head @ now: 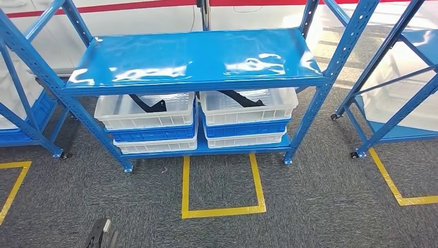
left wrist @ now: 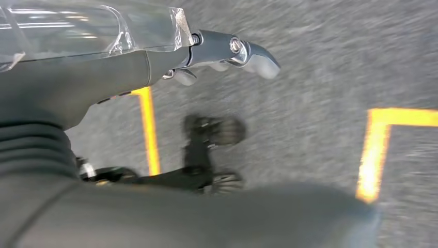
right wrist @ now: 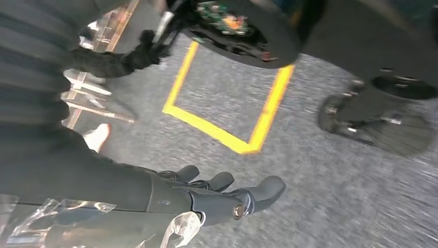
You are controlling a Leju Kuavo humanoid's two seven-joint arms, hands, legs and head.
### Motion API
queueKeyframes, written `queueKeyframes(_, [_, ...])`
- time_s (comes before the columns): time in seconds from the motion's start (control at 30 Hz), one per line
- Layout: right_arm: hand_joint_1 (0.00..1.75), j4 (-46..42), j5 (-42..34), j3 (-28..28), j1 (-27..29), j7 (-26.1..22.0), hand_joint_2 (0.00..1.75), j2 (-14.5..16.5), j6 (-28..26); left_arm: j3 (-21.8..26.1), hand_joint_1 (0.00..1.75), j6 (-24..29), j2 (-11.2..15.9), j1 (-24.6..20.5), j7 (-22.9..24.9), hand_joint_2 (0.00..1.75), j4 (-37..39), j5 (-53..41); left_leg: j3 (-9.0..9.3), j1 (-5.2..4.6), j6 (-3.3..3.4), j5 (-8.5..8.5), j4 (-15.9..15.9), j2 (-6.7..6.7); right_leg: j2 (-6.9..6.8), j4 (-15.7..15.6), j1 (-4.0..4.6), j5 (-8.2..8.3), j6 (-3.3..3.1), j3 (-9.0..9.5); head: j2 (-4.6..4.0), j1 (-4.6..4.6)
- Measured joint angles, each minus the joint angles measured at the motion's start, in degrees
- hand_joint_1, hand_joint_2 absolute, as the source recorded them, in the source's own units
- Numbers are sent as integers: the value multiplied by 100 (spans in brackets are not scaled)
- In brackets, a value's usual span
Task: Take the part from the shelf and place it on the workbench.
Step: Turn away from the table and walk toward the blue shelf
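A blue metal shelf (head: 196, 57) stands ahead in the head view. Under its top board sit two stacks of white and blue crates. The left top crate (head: 124, 111) holds a black angled part (head: 150, 106). A longer black part (head: 241, 98) lies in the right top crate (head: 268, 106). My left hand (head: 99, 233) hangs low at the picture's bottom edge, far from the shelf. In the left wrist view my left hand (left wrist: 217, 51) has its fingers stretched out over the carpet and holds nothing. My right hand (right wrist: 217, 194) also hangs over the carpet, fingers extended and empty.
A yellow tape square (head: 222, 209) marks the grey carpet in front of the shelf. Another blue rack (head: 397, 77) stands at the right with yellow tape (head: 392, 186) beside it. A third rack (head: 20, 103) is at the left.
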Motion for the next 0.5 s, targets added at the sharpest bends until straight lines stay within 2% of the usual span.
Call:
queueKeyframes(0.13, [0,-144,-9,-10,-35,-21,0,10,15,-119,0,-22,0,229,-3,0,2,187,-3,16,-22,10,-19,-9,-9,2,33,-7,-19,-10,0,-1])
queueKeyframes(0.5, [0,-338,-14,-24,-96,-33,0,17,16,-285,0,-41,2,390,-4,0,4,214,-3,11,-32,9,-22,-14,-14,0,30,-11,-46,-2,0,1])
